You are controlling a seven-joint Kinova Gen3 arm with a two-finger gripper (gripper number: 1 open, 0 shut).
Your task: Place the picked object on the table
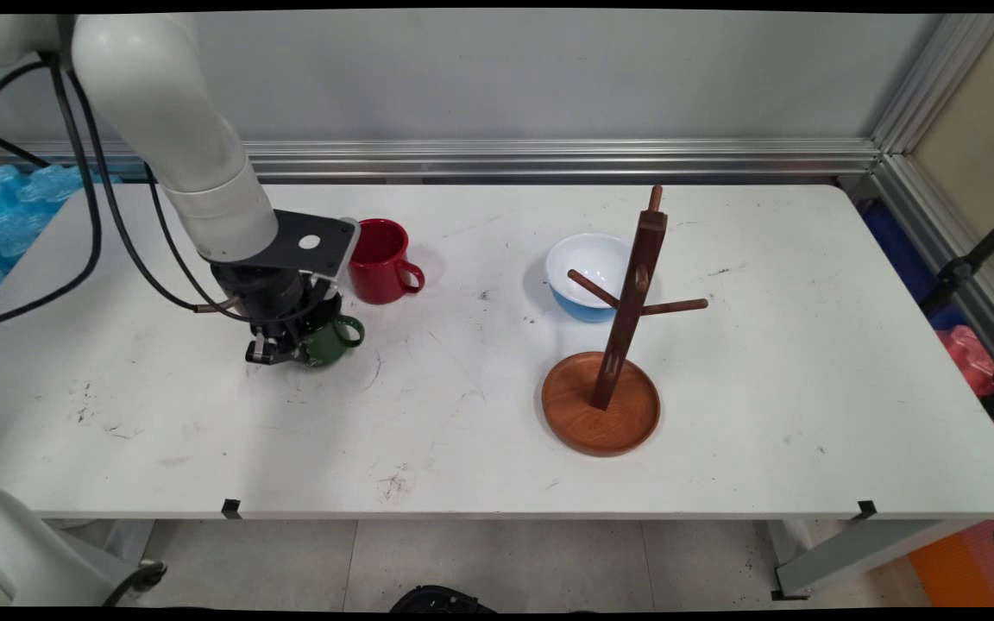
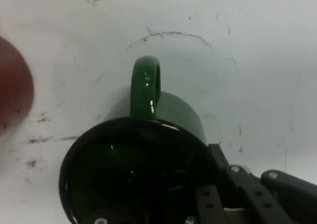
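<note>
Jaws at green mug rim, beside red mug.

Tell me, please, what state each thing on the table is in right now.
green mug: upright, under the gripper, one finger inside its rim.
gripper: low over the green mug; open or shut, cannot tell.
red mug: upright, empty, free.
bowl: upright, empty.
mug tree: standing, pegs bare.
</note>
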